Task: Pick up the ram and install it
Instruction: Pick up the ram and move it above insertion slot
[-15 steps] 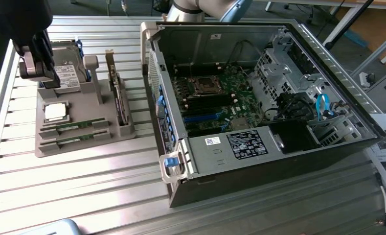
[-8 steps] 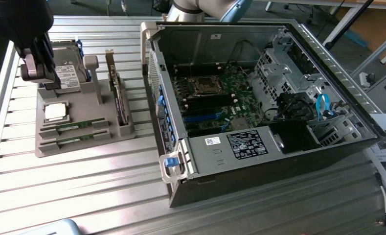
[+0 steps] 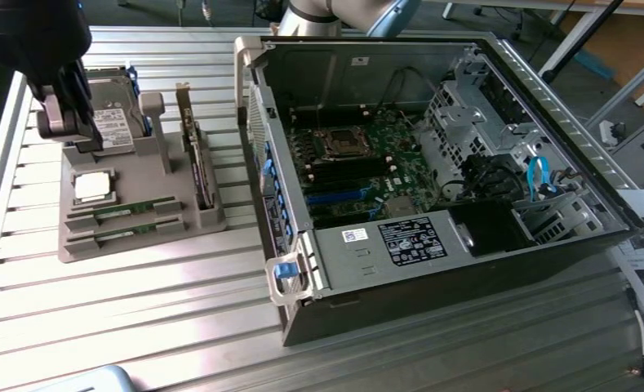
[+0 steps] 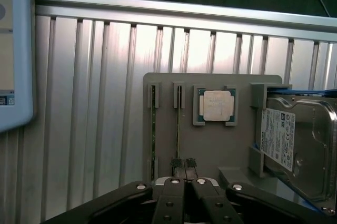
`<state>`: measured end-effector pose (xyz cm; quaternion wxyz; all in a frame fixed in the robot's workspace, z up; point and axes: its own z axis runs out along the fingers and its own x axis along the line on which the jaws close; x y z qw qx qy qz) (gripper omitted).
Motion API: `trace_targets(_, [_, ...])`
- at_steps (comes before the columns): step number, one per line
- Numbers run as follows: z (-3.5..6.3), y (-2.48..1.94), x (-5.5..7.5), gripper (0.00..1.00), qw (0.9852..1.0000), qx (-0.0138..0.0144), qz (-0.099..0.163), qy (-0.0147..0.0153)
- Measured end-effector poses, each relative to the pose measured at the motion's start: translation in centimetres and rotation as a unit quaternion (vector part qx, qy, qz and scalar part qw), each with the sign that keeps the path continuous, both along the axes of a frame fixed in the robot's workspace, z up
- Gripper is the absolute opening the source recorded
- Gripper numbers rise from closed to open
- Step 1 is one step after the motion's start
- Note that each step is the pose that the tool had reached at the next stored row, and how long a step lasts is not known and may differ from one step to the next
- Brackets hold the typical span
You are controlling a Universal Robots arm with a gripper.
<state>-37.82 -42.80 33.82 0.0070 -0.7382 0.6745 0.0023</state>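
Hovering over the tray (image 4: 210, 145), the gripper (image 4: 183, 163) sits pinched closed, holding nothing. Squaring up along the ram (image 4: 178, 129) and its thin edge looks key.

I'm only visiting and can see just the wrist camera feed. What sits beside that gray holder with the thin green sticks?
Observer: An open computer case lies on the table, on the exterior view's right of the gray holder.
Operator: What's inside it?
Observer: A green motherboard with a square processor socket near its far end.
Operator: Does the holder carry anything I can't see?
Observer: Yes, a wider green card stands on edge along the holder's side nearest the case.
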Motion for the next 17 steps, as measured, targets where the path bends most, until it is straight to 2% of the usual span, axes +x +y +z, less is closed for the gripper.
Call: trace_targets(17, [-0.07, 0.00, 0.00, 0.11, 1.0000, 0.0006, 0.000, 0.0000])
